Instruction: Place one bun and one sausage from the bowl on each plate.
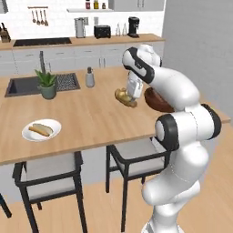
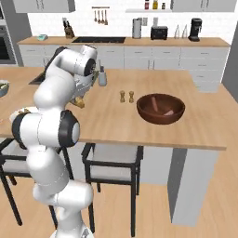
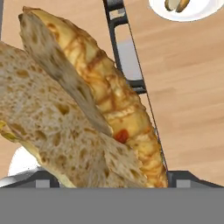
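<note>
My gripper (image 1: 129,99) is shut on a golden, crusty bun (image 1: 124,96), held just above the wooden counter, left of the dark reddish-brown wooden bowl (image 1: 157,102). In the right base view the bowl (image 2: 161,109) holds two sausages (image 2: 168,112). The gripper (image 2: 80,101) and bun (image 2: 79,102) sit well to its left. The white plate (image 1: 42,129) near the counter's front left carries a bun. In the hand view the held bun (image 3: 87,109) looms large and the white plate (image 3: 188,11) sits at the top right. A pale rounded edge (image 3: 19,159) peeks from under the bun.
Salt and pepper shakers (image 2: 126,96) stand between the gripper and the bowl. A potted plant (image 1: 47,84), a sink (image 1: 27,84) and a soap dispenser (image 1: 89,78) lie at the back left. Two stools (image 1: 50,175) stand under the counter's front edge.
</note>
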You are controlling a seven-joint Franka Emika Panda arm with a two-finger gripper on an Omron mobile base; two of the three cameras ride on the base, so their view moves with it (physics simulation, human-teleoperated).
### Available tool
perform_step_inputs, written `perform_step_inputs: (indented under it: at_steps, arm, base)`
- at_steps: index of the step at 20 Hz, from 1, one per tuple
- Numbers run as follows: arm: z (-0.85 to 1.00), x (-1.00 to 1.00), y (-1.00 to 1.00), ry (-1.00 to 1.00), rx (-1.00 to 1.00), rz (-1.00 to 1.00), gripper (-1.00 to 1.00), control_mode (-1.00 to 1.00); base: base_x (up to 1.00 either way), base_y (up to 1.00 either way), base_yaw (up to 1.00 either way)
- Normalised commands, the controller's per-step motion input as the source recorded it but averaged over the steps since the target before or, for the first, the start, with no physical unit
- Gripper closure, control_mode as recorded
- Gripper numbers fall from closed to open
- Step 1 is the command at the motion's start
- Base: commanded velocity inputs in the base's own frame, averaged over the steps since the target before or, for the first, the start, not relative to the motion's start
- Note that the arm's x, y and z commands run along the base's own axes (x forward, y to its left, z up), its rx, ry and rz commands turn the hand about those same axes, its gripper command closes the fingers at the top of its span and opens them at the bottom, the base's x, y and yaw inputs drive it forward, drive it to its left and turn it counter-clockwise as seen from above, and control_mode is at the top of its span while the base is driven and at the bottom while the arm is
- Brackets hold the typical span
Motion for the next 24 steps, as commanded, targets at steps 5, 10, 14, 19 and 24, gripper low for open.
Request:
perform_step_inputs:
  at_steps: [5,10,14,19,24]
  arm:
    - [0.0,0.0,0.0,0.0,0.0,0.0,1.0,1.0]
    - [0.0,0.0,0.0,0.0,0.0,0.0,1.0,1.0]
    - [0.0,0.0,0.0,0.0,0.0,0.0,1.0,1.0]
    - [0.0,0.0,0.0,0.0,0.0,0.0,1.0,1.0]
    - [0.0,0.0,0.0,0.0,0.0,0.0,1.0,1.0]
  base:
    - [0.0,1.0,-0.02]
    - [0.0,1.0,-0.01]
    - [0.02,1.0,-0.02]
    - [0.43,0.85,-0.06]
    - [0.45,0.72,-0.06]
